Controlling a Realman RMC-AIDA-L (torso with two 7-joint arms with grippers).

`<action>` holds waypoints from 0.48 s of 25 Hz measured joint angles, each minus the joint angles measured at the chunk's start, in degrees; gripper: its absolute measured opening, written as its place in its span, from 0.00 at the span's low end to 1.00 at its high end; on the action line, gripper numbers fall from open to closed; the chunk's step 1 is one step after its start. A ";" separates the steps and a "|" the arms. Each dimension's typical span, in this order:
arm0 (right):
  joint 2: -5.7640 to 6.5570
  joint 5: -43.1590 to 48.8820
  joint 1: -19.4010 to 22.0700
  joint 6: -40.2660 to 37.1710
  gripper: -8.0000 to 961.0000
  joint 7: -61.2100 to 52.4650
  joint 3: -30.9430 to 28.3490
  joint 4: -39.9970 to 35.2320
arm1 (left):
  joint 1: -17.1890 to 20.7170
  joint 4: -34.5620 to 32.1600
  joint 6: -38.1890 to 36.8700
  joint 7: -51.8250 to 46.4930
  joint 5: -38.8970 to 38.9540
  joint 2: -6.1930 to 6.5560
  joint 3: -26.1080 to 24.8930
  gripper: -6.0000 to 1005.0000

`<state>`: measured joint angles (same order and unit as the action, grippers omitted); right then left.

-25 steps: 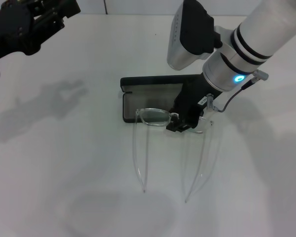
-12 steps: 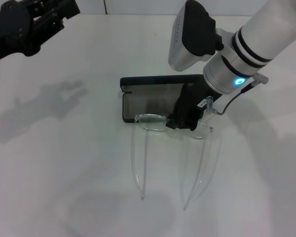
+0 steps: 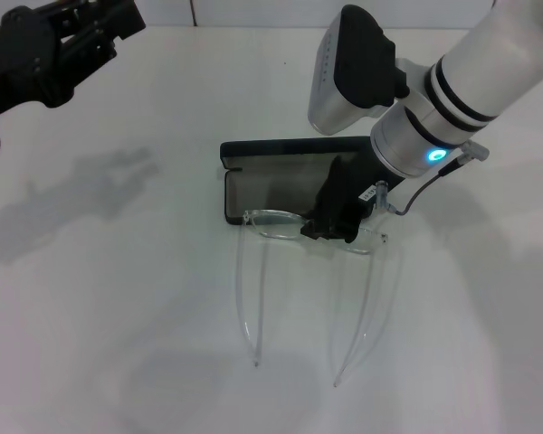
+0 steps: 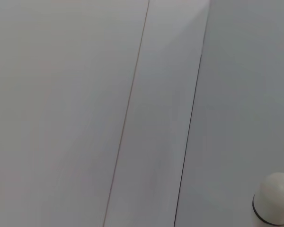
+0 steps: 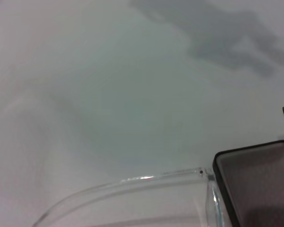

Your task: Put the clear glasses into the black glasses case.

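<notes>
Clear plastic is what the right gripper (image 3: 338, 220) has to manage: it is pinched on the bridge of the glasses (image 3: 281, 222), between the two lenses, and holds the front of the frame at the near edge of the open case (image 3: 271, 185). The case lies around the middle of the desk (image 3: 118, 316), lid propped toward the far edge and grey lining showing. Both temple arms are unfolded and trail from the frame toward the near edge of the desk, their tips looking close to or on the surface. In the right wrist view a corner of the frame sits just beside a rounded corner of the case (image 5: 255, 184). The glasses are probably very light and somewhat springy, with smooth surfaces that could slip in a loose pinch; the thin temples and hinges look like the fragile parts, so the stiff bridge is likely the soundest place to grip. With the temples spread, the frame is longer than the case is deep, so it may not seat unless they fold or flex. The left gripper (image 3: 86, 27) hangs parked over the far left corner of the desk, and its fingers are partly open.
</notes>
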<state>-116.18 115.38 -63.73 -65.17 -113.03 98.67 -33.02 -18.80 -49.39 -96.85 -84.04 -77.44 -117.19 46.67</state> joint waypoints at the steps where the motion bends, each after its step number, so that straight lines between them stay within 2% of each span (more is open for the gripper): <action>1: 0.00 -0.23 0.24 -0.01 0.08 0.00 0.24 -0.29 | 0.00 0.00 0.00 0.00 0.00 0.00 0.00 0.26; 5: -0.01 -0.24 3.66 -0.46 0.08 0.00 0.36 -4.18 | -0.01 0.00 -1.52 0.24 0.50 0.05 0.00 0.26; 12: 0.49 0.41 19.77 -2.05 0.08 0.33 -2.21 -27.02 | 2.06 0.00 -6.27 0.06 4.86 0.92 -0.03 0.26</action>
<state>-115.69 115.79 -43.95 -67.22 -112.70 96.46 -60.04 -16.74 -49.39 -103.13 -83.99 -72.59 -116.27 46.64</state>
